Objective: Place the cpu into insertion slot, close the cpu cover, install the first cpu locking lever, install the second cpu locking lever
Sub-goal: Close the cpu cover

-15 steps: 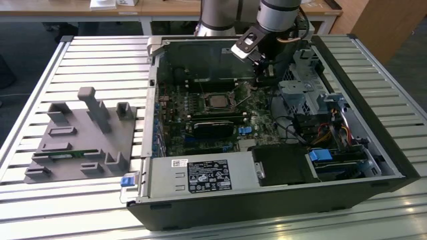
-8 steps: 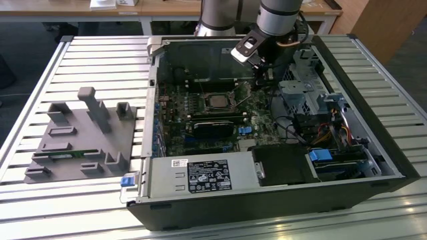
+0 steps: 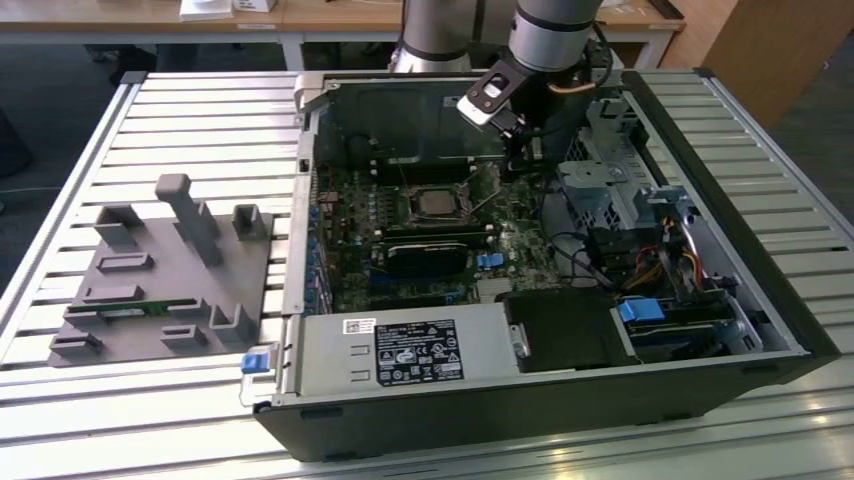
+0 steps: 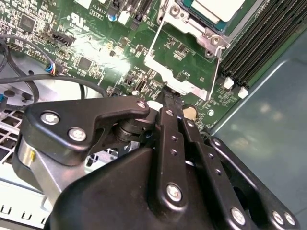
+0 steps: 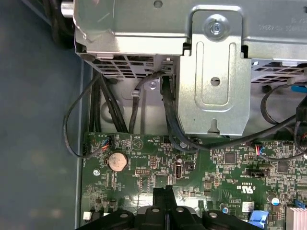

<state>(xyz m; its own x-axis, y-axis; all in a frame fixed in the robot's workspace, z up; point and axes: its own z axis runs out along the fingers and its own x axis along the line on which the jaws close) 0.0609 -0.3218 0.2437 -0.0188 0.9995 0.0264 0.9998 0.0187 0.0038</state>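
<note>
The gripper (image 4: pixel 170 98) has its two black fingers pressed together, only a thin seam between them in the first wrist view. In the second wrist view the tips meet the free edge of the cpu cover (image 4: pixel 182 82); whether any of that metal is nipped between them, I cannot tell. The cover is swung up off the socket and stands tilted, with the green motherboard (image 4: pixel 96 48) visible through its square opening and a thin wire lever running along its outline.

Beyond the cover's hinged side the cpu (image 4: pixel 218 5) lies flat in the socket, its pale metal top uncovered. Just beside the socket run the long dark memory slots (image 4: pixel 259 38). Near the fingertips a round coin battery (image 5: pixel 117 161) sits on the board, and past the board's edge black cables (image 5: pixel 105 110) lead up under a silver drive cage (image 5: pixel 211 72).

In the exterior view the arm reaches down into the open computer case (image 3: pixel 787 320), the gripper to the exterior view's right of the socket. The silver-grey power supply box (image 3: pixel 400 350) fills the near end of the case. The case lies on a slatted table (image 3: pixel 200 110) — to the exterior view's left of it, apart, rests a grey fixture tray (image 3: pixel 160 280).
</note>
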